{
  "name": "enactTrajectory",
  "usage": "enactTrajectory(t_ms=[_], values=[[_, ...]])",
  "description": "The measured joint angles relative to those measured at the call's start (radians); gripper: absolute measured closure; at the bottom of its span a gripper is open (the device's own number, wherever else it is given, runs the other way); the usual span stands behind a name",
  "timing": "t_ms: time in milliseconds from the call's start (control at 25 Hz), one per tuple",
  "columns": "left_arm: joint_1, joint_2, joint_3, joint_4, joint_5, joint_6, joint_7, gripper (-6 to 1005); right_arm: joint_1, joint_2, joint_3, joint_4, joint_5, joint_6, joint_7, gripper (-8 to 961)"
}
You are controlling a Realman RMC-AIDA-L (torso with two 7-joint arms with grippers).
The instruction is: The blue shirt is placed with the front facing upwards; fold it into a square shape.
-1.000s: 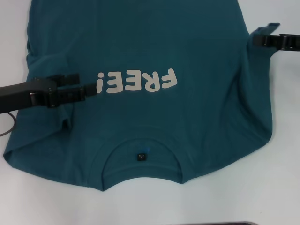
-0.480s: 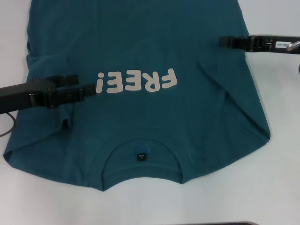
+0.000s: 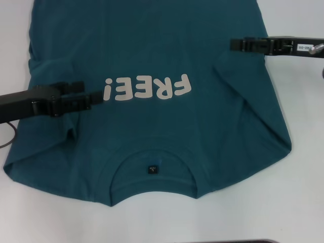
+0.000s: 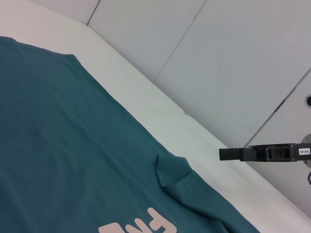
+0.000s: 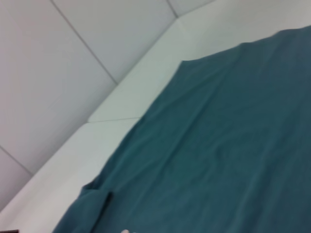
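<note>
Head view: both claws (image 3: 99,94) (image 3: 234,44) over blue shirt (image 3: 152,126), gape unclear

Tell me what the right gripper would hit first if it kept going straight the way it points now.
Probably nothing soon: the right gripper points across the blue shirt toward the robot's left, seemingly above the fabric. Height is unclear; if low, it would drag shirt cloth first.

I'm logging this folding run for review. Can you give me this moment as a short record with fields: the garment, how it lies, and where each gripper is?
garment: blue shirt, off-white "FREE!" print
lay: flat on the white table, print up, collar nearest the robot
right sleeve: folded in over the body
left gripper: low over the shirt beside the print's exclamation mark
right gripper: over the shirt's right edge, holding no cloth
folds left: body not yet square
</note>
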Motion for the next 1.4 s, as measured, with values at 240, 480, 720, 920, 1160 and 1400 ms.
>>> enactTrajectory(t_ms=[240,480,720,920,1160,1400], values=[[0.001,0.001,0.002,-0.001,0.0,0.008,0.0,92,-0.053,-0.035,0.001,0.002,0.0,-0.001,0.015,247],[0.004,0.002,0.004,-0.003,-0.002,0.011,0.0,91,-0.095,-0.073,0.002,0.002,-0.009,-0.001,0.091,188],[0.007,0.002,0.006,-0.001,-0.002,0.012,0.0,91,-0.109,-0.088,-0.005,0.002,-0.055,0.002,0.142,204],[0.005,0.002,0.007,-0.001,-0.001,0.012,0.0,92,-0.097,-0.08,-0.006,-0.009,-0.099,-0.004,0.144,206],[0.003,0.002,0.007,0.0,0.0,0.012,0.0,92,-0.092,-0.059,-0.01,-0.017,-0.107,-0.036,0.146,209],[0.003,0.002,0.007,0.0,0.0,0.007,0.002,91,-0.082,-0.048,-0.03,-0.044,-0.108,-0.071,0.147,222]])
